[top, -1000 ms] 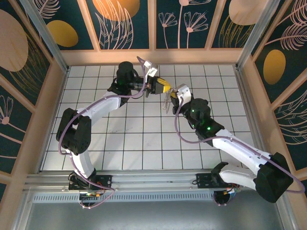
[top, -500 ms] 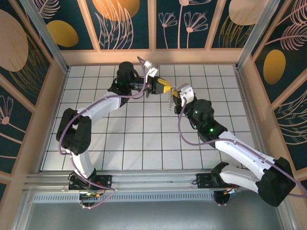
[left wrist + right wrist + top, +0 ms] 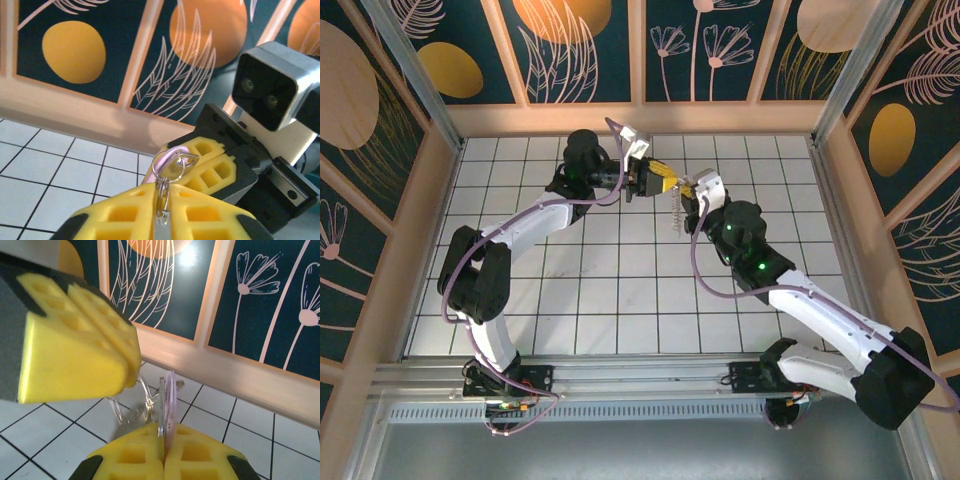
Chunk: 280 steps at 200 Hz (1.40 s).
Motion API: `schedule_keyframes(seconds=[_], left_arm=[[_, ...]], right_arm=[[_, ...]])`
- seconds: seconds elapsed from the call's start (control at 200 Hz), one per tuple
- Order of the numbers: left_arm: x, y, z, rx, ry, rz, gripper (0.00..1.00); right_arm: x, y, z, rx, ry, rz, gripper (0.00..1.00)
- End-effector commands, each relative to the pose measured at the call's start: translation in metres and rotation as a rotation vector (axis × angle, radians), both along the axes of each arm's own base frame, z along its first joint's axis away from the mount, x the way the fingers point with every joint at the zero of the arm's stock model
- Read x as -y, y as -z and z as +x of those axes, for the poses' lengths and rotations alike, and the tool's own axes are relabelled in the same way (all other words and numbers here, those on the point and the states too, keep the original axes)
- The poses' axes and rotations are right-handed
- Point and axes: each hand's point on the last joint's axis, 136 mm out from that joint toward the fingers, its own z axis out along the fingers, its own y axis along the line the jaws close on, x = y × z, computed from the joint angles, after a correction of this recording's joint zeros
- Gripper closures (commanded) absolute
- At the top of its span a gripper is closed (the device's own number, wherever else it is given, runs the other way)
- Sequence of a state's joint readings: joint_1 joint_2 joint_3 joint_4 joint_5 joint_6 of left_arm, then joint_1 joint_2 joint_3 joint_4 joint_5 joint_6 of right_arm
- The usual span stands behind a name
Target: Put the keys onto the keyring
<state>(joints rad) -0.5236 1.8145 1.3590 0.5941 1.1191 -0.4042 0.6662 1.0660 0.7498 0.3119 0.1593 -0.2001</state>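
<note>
The tiny silver key with a lilac-pink head (image 3: 167,400) is clamped edge-on in the clenched right claw (image 3: 164,442), head outward, above the white tiled worktop (image 3: 620,290) near its far edge. The thin silver metal keyring (image 3: 172,165) is seen against it, in the narrow slit of the left claw (image 3: 162,200); whether it is gripped there cannot be told.

Left tool (image 3: 670,183) blocks right tool (image 3: 686,191) head-on; tiled table (image 3: 620,290) around them free.

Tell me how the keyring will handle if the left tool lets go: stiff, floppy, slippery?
The keyring looks like thin bare wire loops, so it is probably light and slippery between the pads of the left tool. Its loops hang loosely linked beside the key in the right tool, so it would likely swing rather than hold a pose.
</note>
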Motion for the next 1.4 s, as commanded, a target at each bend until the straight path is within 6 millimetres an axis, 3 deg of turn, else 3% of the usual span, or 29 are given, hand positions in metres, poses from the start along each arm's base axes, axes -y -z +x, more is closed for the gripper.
schedule_keyframes(seconds=[0.0, 0.17, 0.345, 0.491, 0.506, 0.571, 0.776, 0.971, 1.086, 1.176, 1.271, 1.396], left_arm=[[-0.004, -0.011, 0.011, 0.013, -0.090, -0.037, 0.74], [-0.015, -0.011, 0.028, -0.013, -0.201, -0.060, 0.65], [-0.044, -0.015, 0.044, -0.048, -0.315, -0.124, 0.50], [-0.065, -0.007, 0.054, -0.077, -0.391, -0.143, 0.46], [-0.069, -0.017, 0.051, -0.059, -0.400, -0.158, 0.45], [-0.078, -0.015, 0.055, -0.069, -0.441, -0.160, 0.44], [-0.103, -0.008, 0.063, -0.091, -0.542, -0.160, 0.42], [-0.117, -0.009, 0.062, -0.083, -0.580, -0.159, 0.42], [-0.121, -0.011, 0.060, -0.078, -0.590, -0.153, 0.42], [-0.123, -0.014, 0.058, -0.071, -0.596, -0.146, 0.42], [-0.124, -0.017, 0.054, -0.070, -0.593, -0.150, 0.42], [-0.125, -0.020, 0.052, -0.074, -0.589, -0.158, 0.42]], right_arm=[[0.005, -0.016, 0.010, 0.004, 0.043, 0.020, 1.00], [0.010, -0.006, 0.019, -0.029, 0.067, 0.007, 1.00], [0.015, 0.003, 0.026, -0.058, 0.080, 0.007, 1.00], [0.014, 0.014, 0.035, -0.084, 0.084, -0.004, 1.00], [0.014, 0.016, 0.036, -0.088, 0.085, -0.007, 1.00], [0.013, 0.021, 0.042, -0.101, 0.085, -0.013, 1.00], [-0.002, 0.036, 0.067, -0.136, 0.066, -0.029, 1.00], [-0.036, 0.046, 0.105, -0.157, 0.004, -0.046, 1.00], [-0.055, 0.064, 0.130, -0.193, -0.014, -0.070, 1.00], [-0.060, 0.088, 0.137, -0.241, -0.013, -0.087, 1.00], [-0.056, 0.119, 0.130, -0.310, -0.003, -0.096, 1.00], [-0.040, 0.155, 0.107, -0.416, 0.027, -0.077, 1.00]])
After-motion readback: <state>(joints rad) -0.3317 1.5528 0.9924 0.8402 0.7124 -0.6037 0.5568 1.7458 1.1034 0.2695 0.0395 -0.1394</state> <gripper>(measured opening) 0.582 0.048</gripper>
